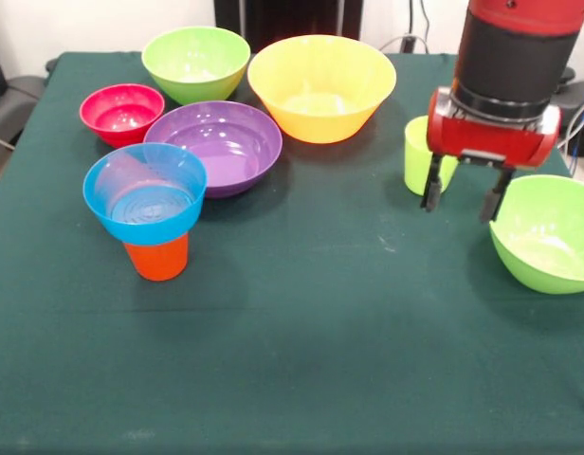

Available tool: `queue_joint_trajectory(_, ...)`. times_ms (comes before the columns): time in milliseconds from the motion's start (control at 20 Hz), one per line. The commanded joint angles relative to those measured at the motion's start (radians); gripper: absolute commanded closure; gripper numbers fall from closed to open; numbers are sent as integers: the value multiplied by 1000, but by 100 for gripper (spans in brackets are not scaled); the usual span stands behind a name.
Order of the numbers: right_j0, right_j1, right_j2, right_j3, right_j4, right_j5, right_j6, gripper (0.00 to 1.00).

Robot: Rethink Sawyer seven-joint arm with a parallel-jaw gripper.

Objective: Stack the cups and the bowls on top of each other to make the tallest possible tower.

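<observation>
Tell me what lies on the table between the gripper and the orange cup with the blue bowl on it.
Nothing: in the front view only bare green cloth lies between the open gripper and the orange cup carrying the blue bowl.

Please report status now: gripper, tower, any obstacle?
Gripper open, empty, above the table. Tower: blue plastic bowl on orange plastic cup. Lime green plastic cup behind the gripper, lime green plastic bowl beside it.
</observation>
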Motion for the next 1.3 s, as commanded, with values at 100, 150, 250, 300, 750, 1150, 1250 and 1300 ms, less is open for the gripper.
queue_joint_trajectory(100,18,81,6,-60,20,-27,180,0)
queue_joint_trajectory(150,18,88,5,-71,22,-25,174,0)
queue_joint_trajectory(250,19,99,6,-78,26,-28,169,0)
queue_joint_trajectory(300,20,105,7,-81,29,-31,166,0)
queue_joint_trajectory(750,25,-5,22,44,79,-25,146,0)
queue_joint_trajectory(1150,20,-56,27,94,116,-4,124,0)
queue_joint_trajectory(1250,21,-52,26,92,119,-6,124,0)
queue_joint_trajectory(1300,21,-48,26,92,120,-11,124,0)
